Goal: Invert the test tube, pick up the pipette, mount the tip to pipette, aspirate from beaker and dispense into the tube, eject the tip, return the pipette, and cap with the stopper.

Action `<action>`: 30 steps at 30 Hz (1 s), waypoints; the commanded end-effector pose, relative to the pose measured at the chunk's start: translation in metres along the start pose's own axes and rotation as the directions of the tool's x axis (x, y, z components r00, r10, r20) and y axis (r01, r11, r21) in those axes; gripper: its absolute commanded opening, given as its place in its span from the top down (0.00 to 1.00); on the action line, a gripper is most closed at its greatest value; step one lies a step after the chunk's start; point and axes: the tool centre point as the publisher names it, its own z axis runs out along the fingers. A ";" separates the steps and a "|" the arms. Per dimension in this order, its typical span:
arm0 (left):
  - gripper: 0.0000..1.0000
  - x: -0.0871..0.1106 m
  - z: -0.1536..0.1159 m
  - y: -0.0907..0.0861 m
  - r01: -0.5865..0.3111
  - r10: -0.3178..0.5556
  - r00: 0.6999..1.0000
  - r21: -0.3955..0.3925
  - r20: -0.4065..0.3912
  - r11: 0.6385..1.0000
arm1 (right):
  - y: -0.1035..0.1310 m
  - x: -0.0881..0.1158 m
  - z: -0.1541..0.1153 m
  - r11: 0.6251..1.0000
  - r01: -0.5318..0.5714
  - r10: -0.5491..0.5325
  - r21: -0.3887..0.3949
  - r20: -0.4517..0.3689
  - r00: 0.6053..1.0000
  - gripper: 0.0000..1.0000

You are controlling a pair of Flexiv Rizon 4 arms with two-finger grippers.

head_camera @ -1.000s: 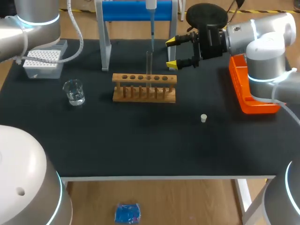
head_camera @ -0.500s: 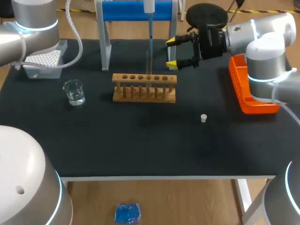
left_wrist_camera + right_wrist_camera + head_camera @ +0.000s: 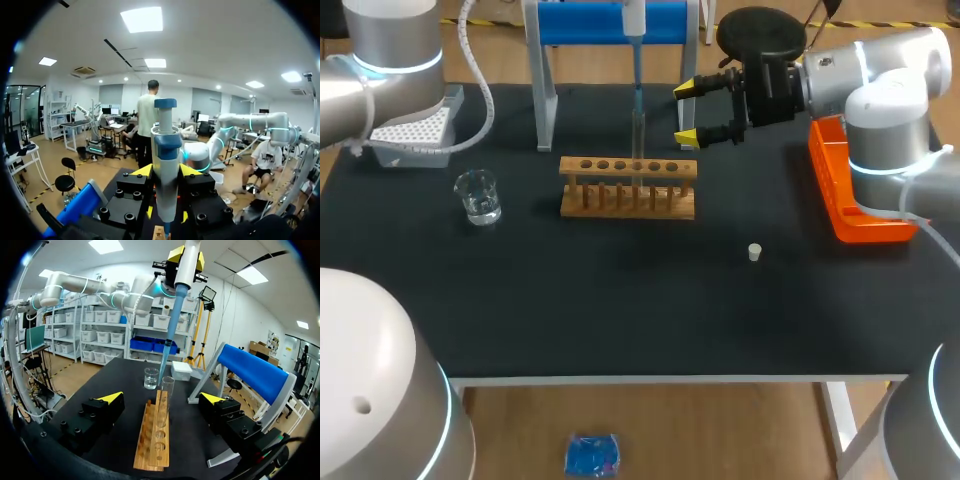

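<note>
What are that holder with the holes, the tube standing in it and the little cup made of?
The rack looks like unpainted wood: pale tan and matt, with dowel-like posts. The tube and the beaker are clear and shiny, so they are glass or clear plastic; the pictures cannot settle which.

Head overhead, rearward; wrist views share pipette (image 3: 165,165).
</note>
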 end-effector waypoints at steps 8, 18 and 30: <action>1.00 0.000 -0.006 -0.002 0.005 -0.004 1.000 -0.011 0.012 1.000 | 0.000 0.000 0.000 1.000 0.001 -0.001 0.000 0.000 1.000 0.00; 1.00 0.005 -0.010 -0.020 -0.019 0.020 1.000 -0.019 0.014 1.000 | 0.000 0.000 0.000 1.000 0.001 -0.001 0.000 0.000 1.000 0.00; 1.00 -0.004 -0.001 -0.025 -0.039 0.039 0.999 -0.009 -0.014 0.999 | 0.000 0.000 0.000 1.000 0.001 -0.001 0.000 0.000 1.000 0.00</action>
